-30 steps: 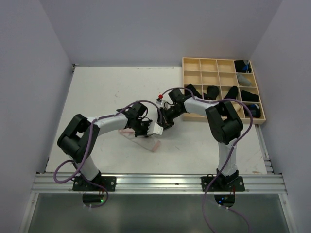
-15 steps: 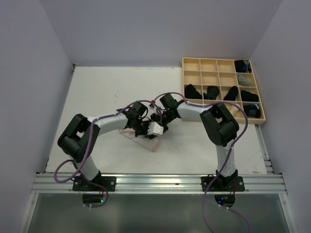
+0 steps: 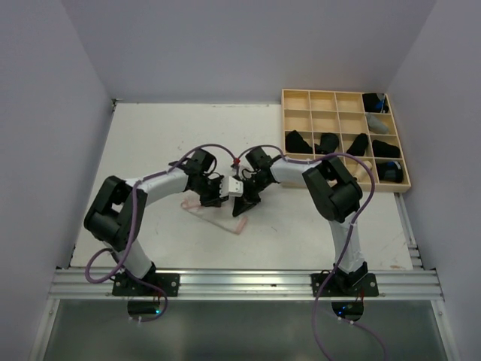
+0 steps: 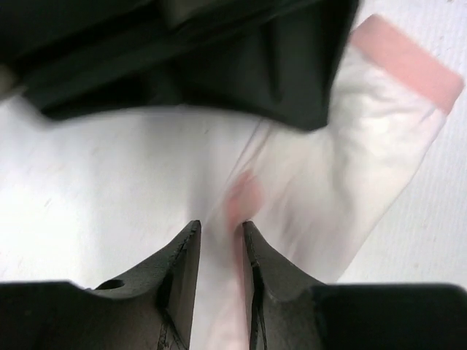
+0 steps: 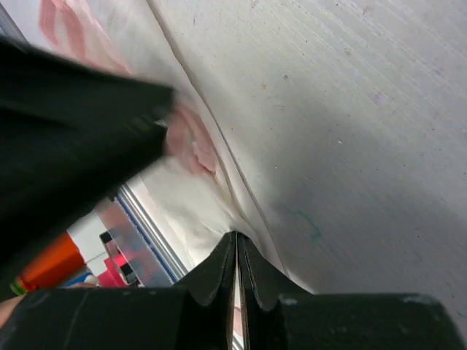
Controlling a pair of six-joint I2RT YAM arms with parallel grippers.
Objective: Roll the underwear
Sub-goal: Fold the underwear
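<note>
A: Where's the whitish underwear (image 3: pixel 225 219)?
B: Flat on worktop (image 3: pixel 150 150), under both tips. Right end effector (image 5: pixel 236 237) nipped closed on its edge, prob to anchor it. Left end effector (image 4: pixel 219 232) w/ jaws slightly apart over the cloth.
A: Tray (image 3: pixel 322 100)?
B: Off right of the right end effector. Black rolls (image 3: pixel 328 141) in several compartments.

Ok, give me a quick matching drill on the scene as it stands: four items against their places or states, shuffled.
1 whitish underwear
2 black rolls
3 grid tray
4 right gripper

A far right of the table
B jaws shut on the cloth's edge
C lying at the middle of the table
D in tray compartments

Pairs: 1-C, 2-D, 3-A, 4-B
</note>
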